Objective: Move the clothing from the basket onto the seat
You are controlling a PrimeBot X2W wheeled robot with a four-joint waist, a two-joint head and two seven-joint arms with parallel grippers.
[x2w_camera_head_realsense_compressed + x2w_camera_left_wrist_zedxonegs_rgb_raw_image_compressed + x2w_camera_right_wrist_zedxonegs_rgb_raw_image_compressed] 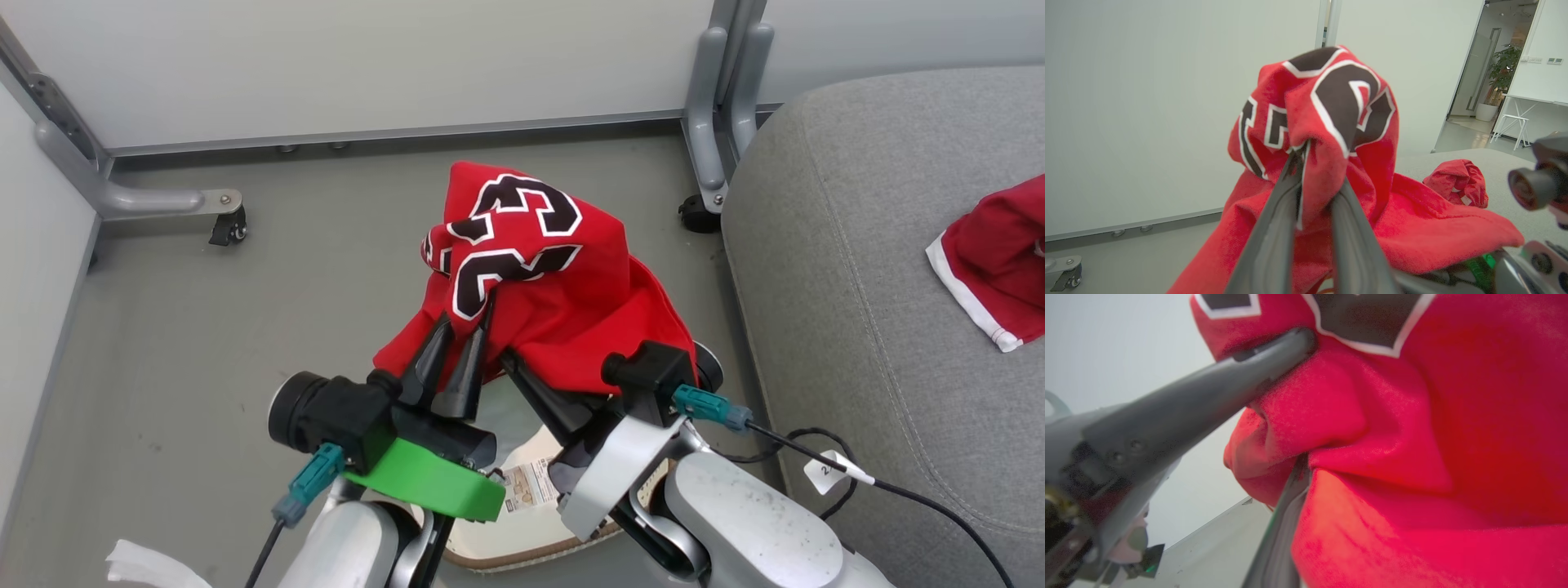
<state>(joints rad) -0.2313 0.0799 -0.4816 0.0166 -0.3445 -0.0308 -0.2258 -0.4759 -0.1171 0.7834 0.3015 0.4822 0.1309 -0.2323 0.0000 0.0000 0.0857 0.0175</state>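
the clothing (pixel 531 269) i'm on, the numbered red piece, hangs over the basket (pixel 506 563), left of the seat (pixel 857 286). both arms reach up from the near side. my left tool (pixel 469 312) is clamped on it, and my right tool (pixel 518 367) is closed in a fold. the head view takes in the other red garment (pixel 996 253) on the seat.

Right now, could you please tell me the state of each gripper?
Left gripper: closed, pinching the numbered red jersey.
Right gripper: closed on a lower fold of the same jersey.
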